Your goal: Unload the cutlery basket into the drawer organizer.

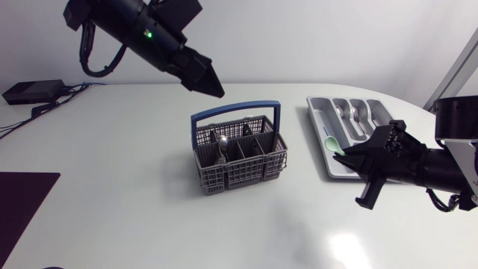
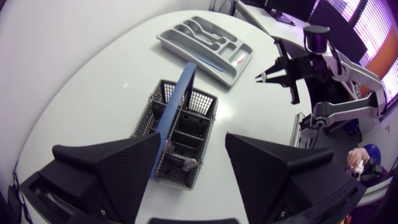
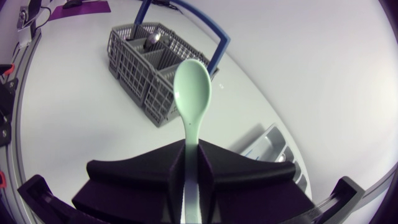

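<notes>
The grey cutlery basket (image 1: 240,157) with a blue handle stands mid-table and holds metal cutlery (image 1: 222,143). My left gripper (image 1: 208,78) hangs high above its left side. The left wrist view shows this gripper (image 2: 193,149) open, with the basket (image 2: 180,134) far below the gap between its fingers. My right gripper (image 1: 349,159) is shut on a pale green spoon (image 1: 331,143) at the near left corner of the grey drawer organizer (image 1: 377,107). In the right wrist view the spoon (image 3: 191,87) sticks out ahead of the shut fingers (image 3: 214,163), pointing towards the basket (image 3: 149,74).
Metal cutlery lies in the organizer's compartments. A black box with cables (image 1: 33,91) sits at the back left. A dark mat (image 1: 19,202) lies at the front left edge. The organizer (image 3: 267,146) shows beside my right gripper.
</notes>
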Controlling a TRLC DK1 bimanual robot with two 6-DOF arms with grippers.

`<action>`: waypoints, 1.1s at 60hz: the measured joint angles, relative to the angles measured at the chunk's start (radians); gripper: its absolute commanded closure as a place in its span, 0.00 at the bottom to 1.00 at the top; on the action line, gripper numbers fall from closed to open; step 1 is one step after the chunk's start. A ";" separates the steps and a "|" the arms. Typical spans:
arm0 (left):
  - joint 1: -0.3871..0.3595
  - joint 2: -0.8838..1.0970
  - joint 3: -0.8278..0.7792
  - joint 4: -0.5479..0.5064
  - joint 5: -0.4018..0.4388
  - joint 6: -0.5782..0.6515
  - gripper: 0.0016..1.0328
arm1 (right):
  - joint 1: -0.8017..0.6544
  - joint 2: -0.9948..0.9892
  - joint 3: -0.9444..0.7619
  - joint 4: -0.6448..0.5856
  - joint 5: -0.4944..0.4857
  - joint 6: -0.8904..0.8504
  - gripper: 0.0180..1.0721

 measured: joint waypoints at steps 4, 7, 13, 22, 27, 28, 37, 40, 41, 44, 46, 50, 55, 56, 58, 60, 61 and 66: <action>0.004 -0.019 -0.053 0.001 -0.010 0.027 0.28 | -0.077 0.060 0.005 -0.016 -0.042 -0.079 0.93; 0.008 -0.035 -0.097 0.001 -0.024 0.045 0.28 | -0.137 0.115 0.019 -0.027 -0.074 -0.139 0.93; 0.008 -0.075 -0.204 0.034 -0.040 0.071 0.28 | -0.268 0.266 0.086 -0.064 -0.123 -0.286 0.93; 0.008 -0.123 -0.320 0.090 -0.054 0.087 0.28 | -0.377 0.453 0.199 -0.125 -0.129 -0.463 0.93; 0.008 -0.142 -0.365 0.116 -0.062 0.092 0.28 | -0.417 0.537 0.262 -0.157 -0.123 -0.538 0.93; 0.008 -0.146 -0.376 0.118 -0.066 0.093 0.28 | -0.427 0.559 0.281 -0.167 -0.120 -0.558 0.93; 0.008 -0.167 -0.426 0.141 -0.073 0.097 0.28 | -0.470 0.685 0.407 -0.206 -0.063 -0.687 0.93; 0.008 -0.171 -0.436 0.144 -0.073 0.097 0.28 | -0.476 0.716 0.439 -0.206 -0.038 -0.721 0.93; 0.008 -0.171 -0.439 0.146 -0.074 0.097 0.28 | -0.477 0.723 0.447 -0.206 -0.034 -0.728 0.93; 0.007 -0.171 -0.444 0.148 -0.076 0.097 0.28 | -0.479 0.753 0.475 -0.206 -0.005 -0.761 0.93; 0.007 -0.172 -0.451 0.156 -0.076 0.097 0.28 | -0.479 0.776 0.492 -0.206 0.022 -0.789 0.93; 0.005 -0.176 -0.462 0.162 -0.077 0.097 0.28 | -0.479 0.801 0.500 -0.206 0.063 -0.826 0.91; 0.000 -0.182 -0.475 0.166 -0.076 0.102 0.28 | -0.479 0.828 0.500 -0.206 0.097 -0.854 0.81; -0.001 -0.183 -0.478 0.165 -0.077 0.105 0.28 | -0.479 0.832 0.500 -0.206 0.101 -0.858 0.80; -0.005 -0.184 -0.481 0.166 -0.077 0.106 0.28 | -0.479 0.840 0.500 -0.205 0.118 -0.870 0.78; -0.006 -0.184 -0.485 0.166 -0.077 0.113 0.28 | -0.479 0.846 0.500 -0.201 0.123 -0.874 0.77; -0.008 -0.184 -0.486 0.166 -0.077 0.113 0.28 | -0.479 0.847 0.500 -0.197 0.124 -0.877 0.76; -0.017 -0.184 -0.497 0.176 -0.080 0.119 0.28 | -0.479 0.849 0.500 -0.155 0.135 -0.884 0.69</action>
